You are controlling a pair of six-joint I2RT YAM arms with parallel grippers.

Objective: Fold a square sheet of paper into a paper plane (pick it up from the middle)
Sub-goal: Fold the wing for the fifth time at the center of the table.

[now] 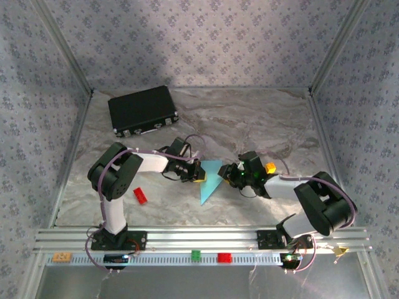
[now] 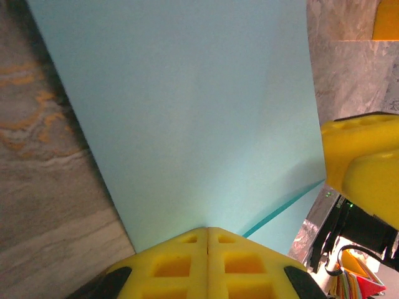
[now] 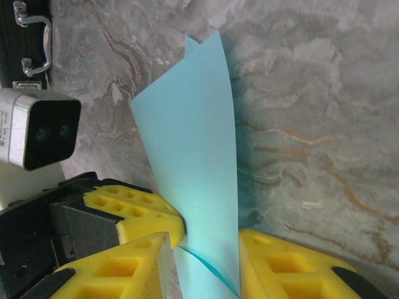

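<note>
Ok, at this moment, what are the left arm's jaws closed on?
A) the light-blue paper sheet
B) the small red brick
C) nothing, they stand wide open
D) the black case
A: in the left wrist view the yellow left jaws are pressed together with the light-blue paper sheet fanning out from between them.

Both arms elbow-bent, forearms reaching inward, wrists nearly meeting at centre. Left tool (image 2: 207,232): fingers pressed together, clamped on sheet of paper (image 2: 187,112). Right tool (image 3: 202,252) faces it: jaws partly apart, sheet passing between them.
</note>
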